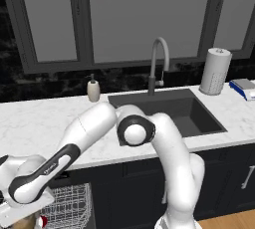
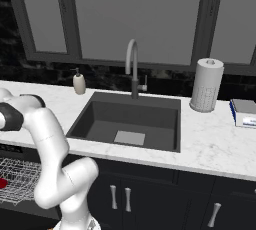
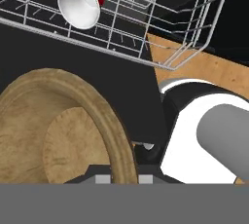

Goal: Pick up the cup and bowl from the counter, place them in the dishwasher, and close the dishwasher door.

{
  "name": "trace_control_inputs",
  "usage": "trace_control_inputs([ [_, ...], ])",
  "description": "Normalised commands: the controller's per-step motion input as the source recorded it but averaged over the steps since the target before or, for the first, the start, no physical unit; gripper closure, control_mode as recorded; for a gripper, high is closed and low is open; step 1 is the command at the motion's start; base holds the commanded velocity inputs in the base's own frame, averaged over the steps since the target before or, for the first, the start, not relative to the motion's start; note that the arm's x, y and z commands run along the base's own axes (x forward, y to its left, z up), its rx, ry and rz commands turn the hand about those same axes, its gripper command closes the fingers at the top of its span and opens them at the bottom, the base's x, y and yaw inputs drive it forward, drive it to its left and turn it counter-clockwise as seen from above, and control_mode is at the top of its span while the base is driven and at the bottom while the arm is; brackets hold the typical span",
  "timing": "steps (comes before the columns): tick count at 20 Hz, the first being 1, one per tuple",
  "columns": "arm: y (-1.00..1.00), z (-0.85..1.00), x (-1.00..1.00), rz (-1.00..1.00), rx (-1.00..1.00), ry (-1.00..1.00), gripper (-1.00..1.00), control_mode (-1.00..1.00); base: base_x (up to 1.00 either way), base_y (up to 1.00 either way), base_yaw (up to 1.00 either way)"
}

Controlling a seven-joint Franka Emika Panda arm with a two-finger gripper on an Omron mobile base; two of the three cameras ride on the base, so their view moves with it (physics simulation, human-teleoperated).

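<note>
My hand [image 3: 116,179] is clamped on the rim of the shallow tan wooden bowl [image 3: 58,135], which hangs to my left. Ahead sits the white wire dishwasher rack [image 3: 146,28], the small red cup [image 3: 82,4] already inside. I should lower the bowl level, beside the cup, clearing the wires.
</note>
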Motion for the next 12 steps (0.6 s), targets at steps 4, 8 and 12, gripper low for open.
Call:
trace_control_inputs([
  [4,-0.5,-0.01,0.0,0.0,0.06,0.0,1.0,-1.0,0.0,0.0,0.0],
  [8,0.0,-0.04,0.0,-0.01,0.0,-0.03,1.0,-1.0,0.0,0.0,0.0],
  [12,0.0,-0.03,0.14,-0.12,0.0,-0.01,1.0,-1.0,0.0,0.0,0.0],
])
